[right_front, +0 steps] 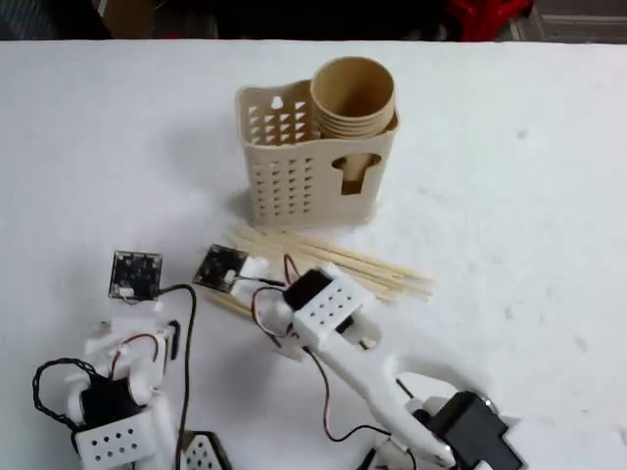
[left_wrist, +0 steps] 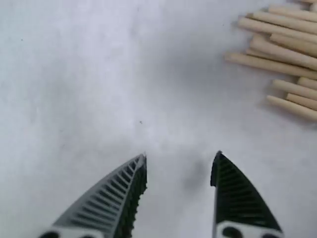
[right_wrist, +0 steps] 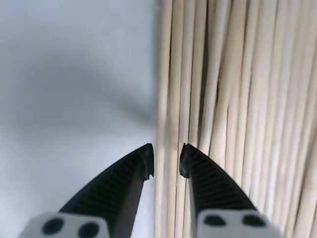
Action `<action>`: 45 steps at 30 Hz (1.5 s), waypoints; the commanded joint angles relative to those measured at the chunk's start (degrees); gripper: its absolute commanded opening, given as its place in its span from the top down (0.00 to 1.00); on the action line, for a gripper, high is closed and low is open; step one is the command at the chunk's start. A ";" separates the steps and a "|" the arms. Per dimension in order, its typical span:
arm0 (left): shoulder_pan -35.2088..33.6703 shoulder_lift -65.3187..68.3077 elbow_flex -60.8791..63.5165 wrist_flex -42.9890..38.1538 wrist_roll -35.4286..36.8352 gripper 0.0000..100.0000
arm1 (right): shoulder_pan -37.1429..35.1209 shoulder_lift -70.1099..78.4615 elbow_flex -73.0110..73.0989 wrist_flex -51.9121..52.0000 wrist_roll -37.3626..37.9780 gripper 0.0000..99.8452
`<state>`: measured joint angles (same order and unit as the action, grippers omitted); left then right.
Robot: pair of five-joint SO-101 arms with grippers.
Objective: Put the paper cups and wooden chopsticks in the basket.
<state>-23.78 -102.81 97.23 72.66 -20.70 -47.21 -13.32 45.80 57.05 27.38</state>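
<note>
A white table (right_front: pixel 509 147) holds a cream perforated plastic basket (right_front: pixel 294 181) with a stack of tan paper cups (right_front: pixel 353 93) standing inside. Pale wooden chopsticks (right_front: pixel 392 274) lie just before it. The right gripper (right_wrist: pixel 166 158), jaws narrowly apart, sits over the pile's edge. The left gripper (left_wrist: pixel 181 156) gapes wide above bare table nearby.

White table (right_front: pixel 509 196), upright basket (right_front: pixel 284 181), loose wooden chopsticks (right_front: pixel 382 269)

nothing readable is showing: the basket (right_front: pixel 284 181), the paper cups (right_front: pixel 353 93) and the wooden chopsticks (right_front: pixel 392 276) are all presenting plain surfaces, carrying no legible text, number, label or sign.
</note>
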 commanded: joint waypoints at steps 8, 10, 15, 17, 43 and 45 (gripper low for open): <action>-0.40 -0.31 -0.18 0.09 -0.26 0.78 | 1.36 -2.24 2.73 -4.26 -0.26 0.91; -0.40 -0.31 -0.18 0.09 -0.26 0.78 | 1.36 -1.63 2.99 -4.18 -0.26 0.91; -0.40 -0.31 -0.18 0.09 -0.26 0.78 | 1.36 3.03 2.81 -6.37 -0.26 0.91; -0.40 -0.31 -0.18 0.09 -0.26 0.78 | 1.36 3.82 2.11 -6.29 -0.26 0.91; -0.40 -0.31 -0.18 0.09 -0.26 0.78 | 8.57 -2.86 -3.78 0.48 -0.70 0.98; -0.40 -0.31 -0.18 0.09 -0.26 0.78 | 8.48 -7.87 -3.78 2.68 -0.88 0.98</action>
<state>-23.78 -102.81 97.23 72.66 -20.70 -39.12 -13.93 44.13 57.58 27.21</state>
